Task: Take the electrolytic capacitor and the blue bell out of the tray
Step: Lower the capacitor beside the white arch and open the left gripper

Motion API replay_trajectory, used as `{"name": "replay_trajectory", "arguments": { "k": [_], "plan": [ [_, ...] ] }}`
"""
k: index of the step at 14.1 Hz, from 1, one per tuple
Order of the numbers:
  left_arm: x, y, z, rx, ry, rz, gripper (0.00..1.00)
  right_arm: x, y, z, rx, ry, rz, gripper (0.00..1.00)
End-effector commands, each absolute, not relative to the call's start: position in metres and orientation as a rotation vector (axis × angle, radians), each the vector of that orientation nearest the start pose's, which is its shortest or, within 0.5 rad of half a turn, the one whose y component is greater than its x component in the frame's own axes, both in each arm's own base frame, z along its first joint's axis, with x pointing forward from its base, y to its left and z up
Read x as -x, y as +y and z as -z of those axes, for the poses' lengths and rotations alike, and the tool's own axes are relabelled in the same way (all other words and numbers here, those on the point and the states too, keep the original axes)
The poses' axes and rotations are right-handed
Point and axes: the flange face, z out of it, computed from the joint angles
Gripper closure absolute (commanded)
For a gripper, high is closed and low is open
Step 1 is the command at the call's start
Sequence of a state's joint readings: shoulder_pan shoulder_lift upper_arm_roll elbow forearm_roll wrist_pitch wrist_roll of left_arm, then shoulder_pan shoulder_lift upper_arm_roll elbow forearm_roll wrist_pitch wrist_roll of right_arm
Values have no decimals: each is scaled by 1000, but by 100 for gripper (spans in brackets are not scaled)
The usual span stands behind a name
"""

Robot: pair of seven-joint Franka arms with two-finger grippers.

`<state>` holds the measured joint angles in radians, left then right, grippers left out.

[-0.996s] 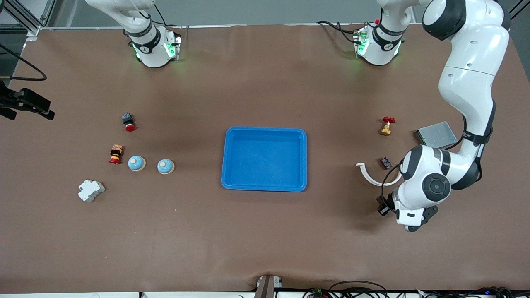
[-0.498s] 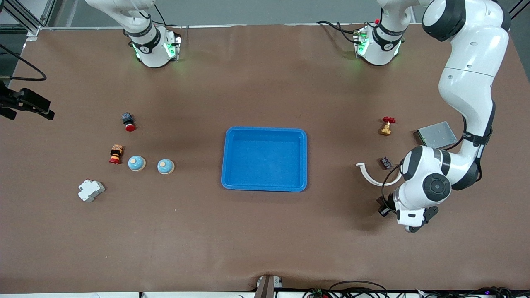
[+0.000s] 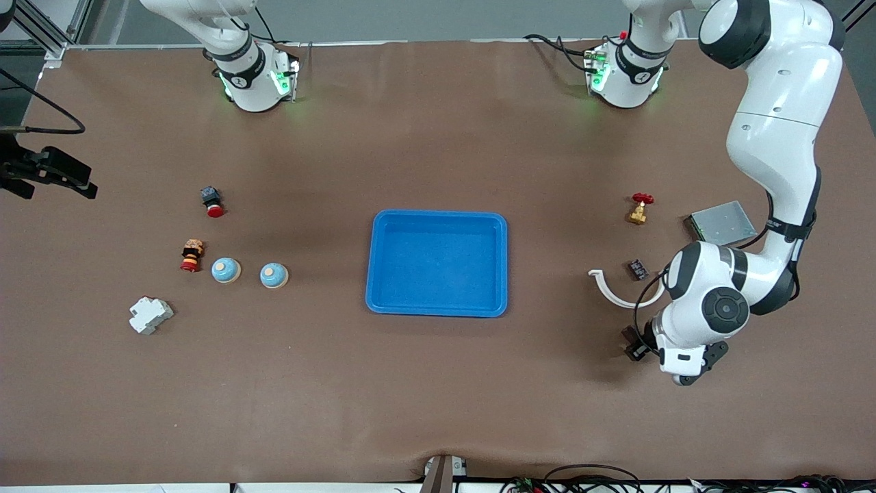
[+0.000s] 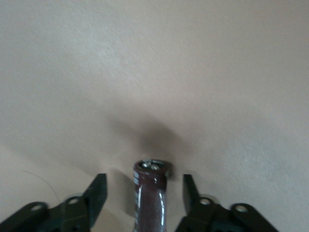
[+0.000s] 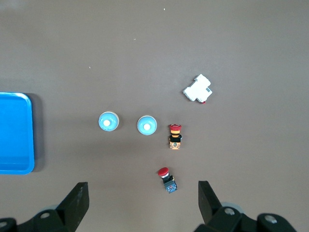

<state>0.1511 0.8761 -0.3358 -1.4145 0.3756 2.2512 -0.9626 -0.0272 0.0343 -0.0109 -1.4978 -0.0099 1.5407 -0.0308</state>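
- Hovering low at the left arm's end of the counter [image 3: 438, 383], the left claw [image 4: 144, 191] has its fingers [image 4: 96, 191] spread apart, with the capacitor [image 4: 150, 195] between them, touching neither finger.
- The capacitor is a dark brown cylinder with metal terminals on its visible end; the wrist view does not show whether it rests on the counter.
- In the front view the left claw [image 3: 633, 344] shows only as a dark tip under the wrist, just beside a white curved clip [image 3: 619, 291], with a small dark chip [image 3: 638, 269] close to that.
- A red-handled brass valve [image 3: 639, 209] and a grey metal box [image 3: 721, 223] lie toward the left arm's base from the left claw.
- The blue tray [image 3: 438, 306] sits mid-counter, well apart from the left claw.
- The right claw [image 5: 143, 200] waits high above its end of the counter, fingers [image 5: 77, 198] wide, gripping nothing.
- Below the right claw lie two blue bells [image 5: 108, 121] [image 5: 147, 125] side by side, a red-and-orange button [image 5: 175, 136], a red-capped switch [image 5: 166, 178] and a white breaker [image 5: 198, 89].
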Motion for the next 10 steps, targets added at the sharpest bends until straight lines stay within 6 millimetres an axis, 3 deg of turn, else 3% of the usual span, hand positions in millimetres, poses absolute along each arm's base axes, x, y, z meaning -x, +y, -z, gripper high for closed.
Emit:
{"name": "replay_trajectory", "arguments": {
  "k": [1, 3, 10],
  "plan": [
    [-728, -68, -210, 2946, -981, 105, 0, -564, -20, -641, 3166, 28, 6, 0],
    [-726, -61, -217, 2945, -924, 84, 0, -564, -20, -641, 3166, 28, 6, 0],
    [-720, -2, -268, 2990, -760, -4, 0, -564, -25, -637, 3162, 40, -11, 0]
  ]
}}
